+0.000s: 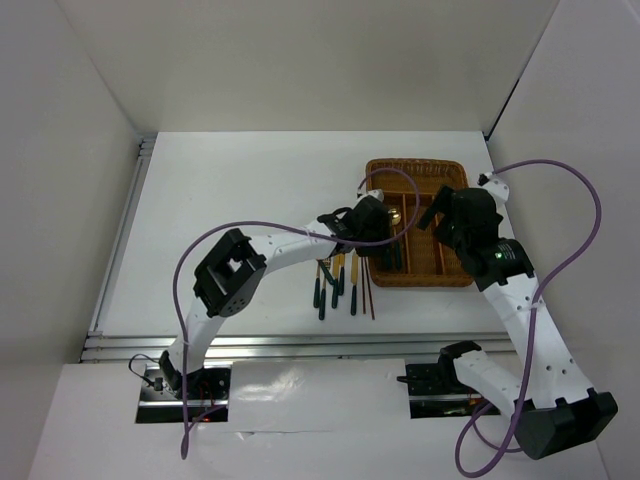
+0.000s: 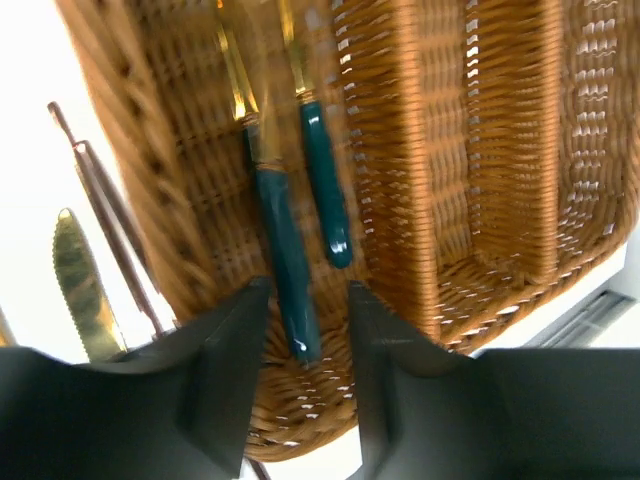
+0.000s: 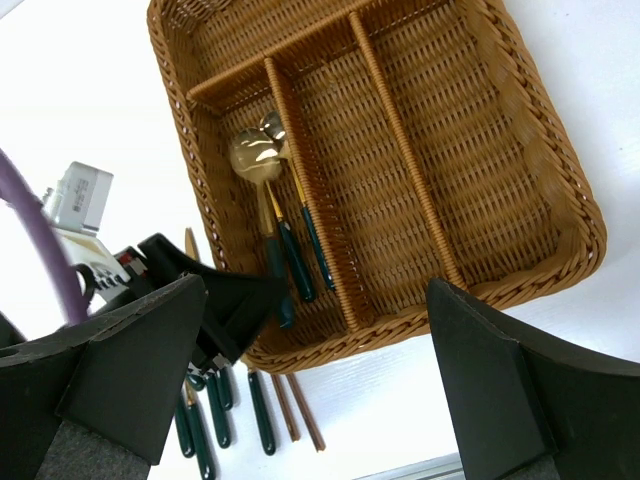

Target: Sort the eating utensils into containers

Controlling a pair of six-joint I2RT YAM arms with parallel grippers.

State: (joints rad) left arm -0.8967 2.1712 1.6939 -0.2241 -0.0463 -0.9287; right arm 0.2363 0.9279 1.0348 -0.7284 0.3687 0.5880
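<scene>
The wicker tray [image 1: 415, 164] [image 3: 560, 190] has long compartments. In its left compartment lie gold spoons [image 3: 252, 156] with dark green handles. My left gripper [image 1: 377, 238] [image 2: 306, 300] hangs open over that compartment's near end. A green handle [image 2: 290, 270] lies on the weave between its jaws, with a gap on the right side, and a second handle [image 2: 326, 195] lies beside it. My right gripper [image 1: 455, 215] [image 3: 318, 295] is wide open above the tray and holds nothing. Several utensils [image 1: 335, 285] [image 3: 255, 415] and the brown chopsticks [image 1: 368, 292] [image 3: 297, 410] lie on the table left of the tray.
A gold serrated knife blade [image 2: 80, 285] and the chopsticks [image 2: 110, 220] lie just outside the tray's left wall [image 2: 150, 170]. The tray's middle and right compartments [image 3: 470, 150] hold nothing. A purple cable [image 1: 395, 190] loops over the tray. White walls enclose the table.
</scene>
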